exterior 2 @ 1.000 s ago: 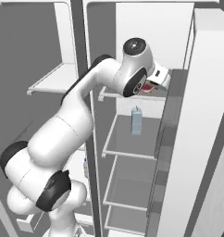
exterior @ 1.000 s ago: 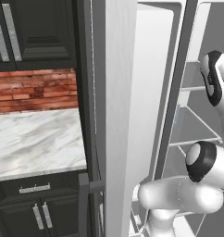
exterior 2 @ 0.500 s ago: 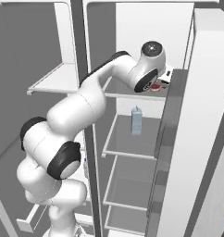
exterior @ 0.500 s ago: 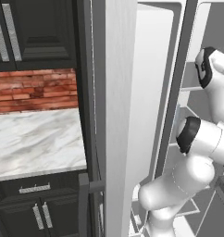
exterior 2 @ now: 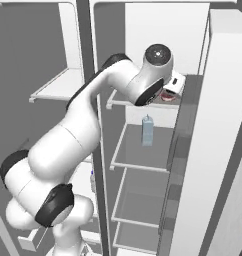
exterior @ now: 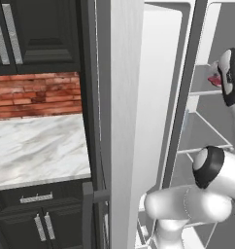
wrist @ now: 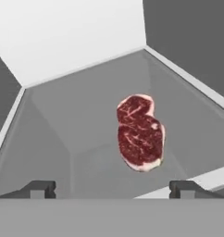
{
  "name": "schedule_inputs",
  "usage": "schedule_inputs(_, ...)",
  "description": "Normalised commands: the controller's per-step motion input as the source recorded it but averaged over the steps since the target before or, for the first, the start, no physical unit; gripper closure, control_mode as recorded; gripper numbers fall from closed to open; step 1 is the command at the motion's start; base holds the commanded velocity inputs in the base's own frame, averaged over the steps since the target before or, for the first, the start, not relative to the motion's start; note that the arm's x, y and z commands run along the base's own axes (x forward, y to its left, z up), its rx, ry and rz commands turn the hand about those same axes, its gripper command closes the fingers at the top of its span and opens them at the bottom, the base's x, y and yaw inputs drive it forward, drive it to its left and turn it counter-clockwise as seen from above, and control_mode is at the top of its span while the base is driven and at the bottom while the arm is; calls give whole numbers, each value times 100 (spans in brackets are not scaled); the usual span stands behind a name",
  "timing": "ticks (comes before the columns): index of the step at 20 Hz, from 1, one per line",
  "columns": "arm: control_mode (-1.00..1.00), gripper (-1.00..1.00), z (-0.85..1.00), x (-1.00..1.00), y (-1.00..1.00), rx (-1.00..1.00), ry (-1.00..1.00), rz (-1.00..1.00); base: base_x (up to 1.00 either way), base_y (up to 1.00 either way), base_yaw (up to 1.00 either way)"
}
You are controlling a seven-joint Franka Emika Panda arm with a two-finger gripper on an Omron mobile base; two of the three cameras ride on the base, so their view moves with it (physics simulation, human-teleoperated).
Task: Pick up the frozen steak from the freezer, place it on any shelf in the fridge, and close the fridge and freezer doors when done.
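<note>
Far right in the left base view, the frozen steak (exterior: 214, 79) peeks red from a fridge shelf (exterior: 203, 92). From the right base view it lies beneath the gripper (exterior 2: 169, 91). Seen from the hand, the jaws stand apart and empty; the slab looks stiff, slick and light, best pinched across its narrow waist.

Flat, even light with no visible lamp and no glare. The steak (wrist: 140, 133) lies sharp on its grey shelf (wrist: 77, 120), no visible shadow just beside it. Both base views look slightly soft; edges stay straight, undistorted.
</note>
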Motion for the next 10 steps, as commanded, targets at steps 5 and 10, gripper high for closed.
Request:
schedule_inputs(5, -100, -100, -1, -100, 98, 0, -13, -5, 0, 0, 0)
schedule_inputs(10, -100, -100, -4, -100, 53, 0, 11, -10, 0, 0, 0)
